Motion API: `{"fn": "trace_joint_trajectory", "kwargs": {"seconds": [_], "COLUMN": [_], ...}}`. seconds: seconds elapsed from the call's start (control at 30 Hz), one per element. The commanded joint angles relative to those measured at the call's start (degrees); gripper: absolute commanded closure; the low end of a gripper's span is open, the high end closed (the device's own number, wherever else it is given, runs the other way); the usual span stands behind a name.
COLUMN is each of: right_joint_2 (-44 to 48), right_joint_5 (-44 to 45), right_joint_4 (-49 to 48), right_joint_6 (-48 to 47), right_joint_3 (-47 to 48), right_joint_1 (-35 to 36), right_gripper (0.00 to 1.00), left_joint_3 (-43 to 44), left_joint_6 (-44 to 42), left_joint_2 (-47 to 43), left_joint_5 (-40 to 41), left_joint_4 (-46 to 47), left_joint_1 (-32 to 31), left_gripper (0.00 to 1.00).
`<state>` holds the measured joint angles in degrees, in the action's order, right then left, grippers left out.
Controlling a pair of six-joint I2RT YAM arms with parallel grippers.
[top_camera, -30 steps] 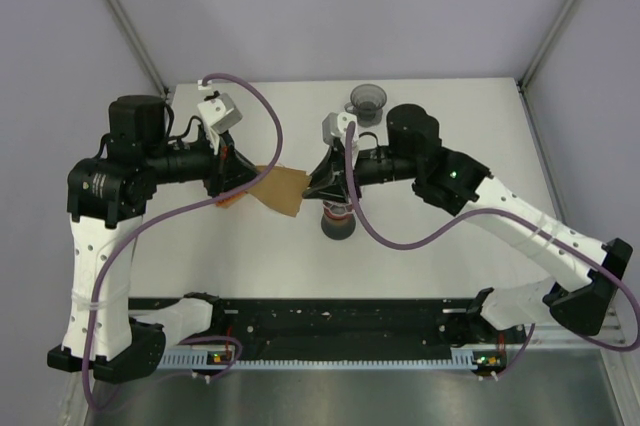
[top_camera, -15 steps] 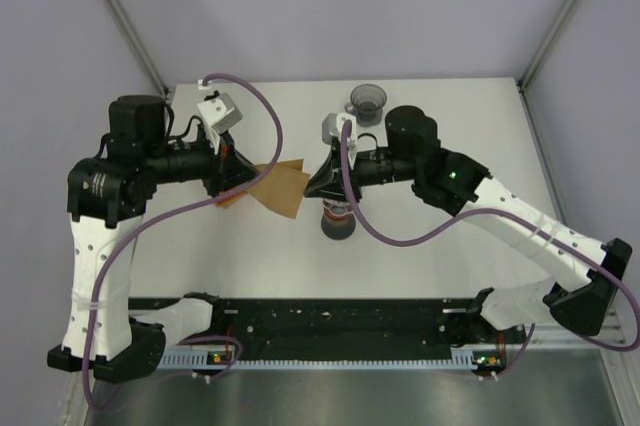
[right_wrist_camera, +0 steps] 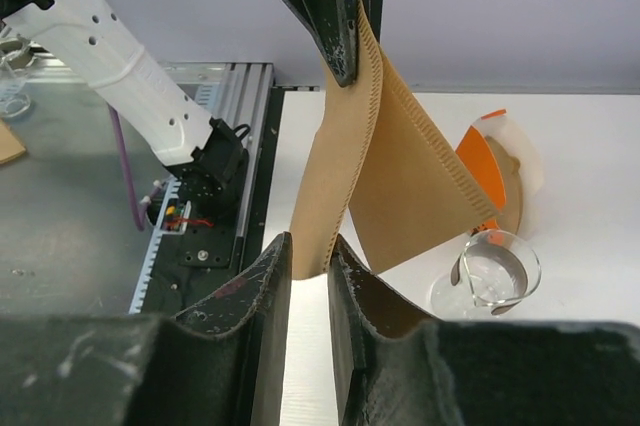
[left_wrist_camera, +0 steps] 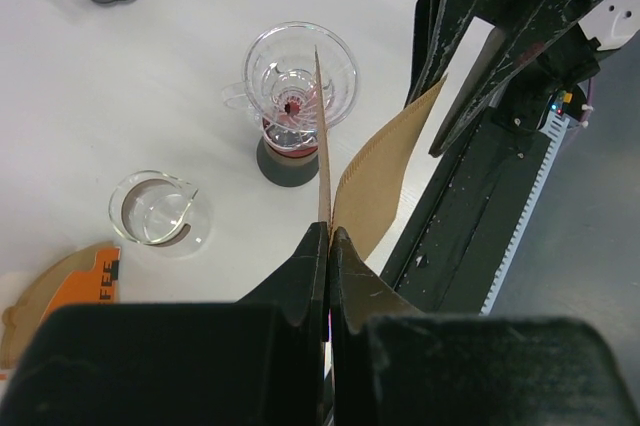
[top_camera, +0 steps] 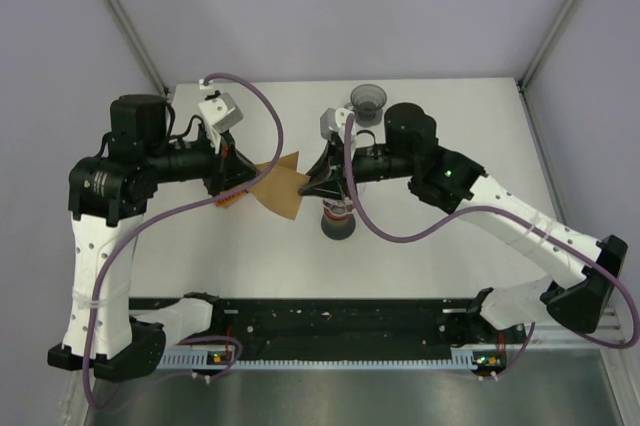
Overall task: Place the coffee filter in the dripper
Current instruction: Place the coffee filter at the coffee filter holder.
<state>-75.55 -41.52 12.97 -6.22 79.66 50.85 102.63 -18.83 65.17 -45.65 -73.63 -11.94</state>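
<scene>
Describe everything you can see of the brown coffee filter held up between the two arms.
The coffee filter is thin brown paper, cone-cut, with a crimped seam along its edges. It hangs in the air near the clear dripper, not yet in it. The left gripper is shut on it where the two layers meet. The layers are spread apart, and the edge of one layer sits between the fingers of the right gripper.
</scene>
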Motion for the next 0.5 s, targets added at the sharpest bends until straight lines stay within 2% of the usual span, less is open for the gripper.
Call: {"fn": "trace_joint_trajectory", "kwargs": {"seconds": [0.0, 0.17, 0.23, 0.3, 0.47], "right_joint_2": [-2.58, -4.25, -5.13, -5.57, -4.96], "right_joint_5": [-2.25, -5.5, -5.59, -5.07, 2.48], "right_joint_4": [-3.48, -6.29, -6.56, -6.47, -5.59], "right_joint_6": [1.74, 3.4, 3.93, 4.2, 4.02], "right_joint_3": [3.22, 2.7, 3.05, 3.14, 2.78], "right_joint_1": [-0.4, -0.4, -0.4, -0.4, -0.49], "right_gripper": [0.78, 0.78, 0.87, 1.0, 1.0], "left_joint_3": [0.03, -0.41, -0.59, -0.59, -0.5], "left_joint_6": [-0.94, -0.95, -0.51, 0.02, 1.42], "left_joint_2": [-0.3, -0.39, -0.39, -0.3, -0.39], "left_joint_5": [-1.9, -2.6, -1.64, 0.11, 5.9], "left_joint_4": [2.17, 1.99, 2.43, 2.87, 3.83], "left_joint_1": [-0.18, -0.18, -0.18, -0.18, -0.18], "left_gripper": [1.0, 1.0, 1.0, 1.0, 1.0]}}
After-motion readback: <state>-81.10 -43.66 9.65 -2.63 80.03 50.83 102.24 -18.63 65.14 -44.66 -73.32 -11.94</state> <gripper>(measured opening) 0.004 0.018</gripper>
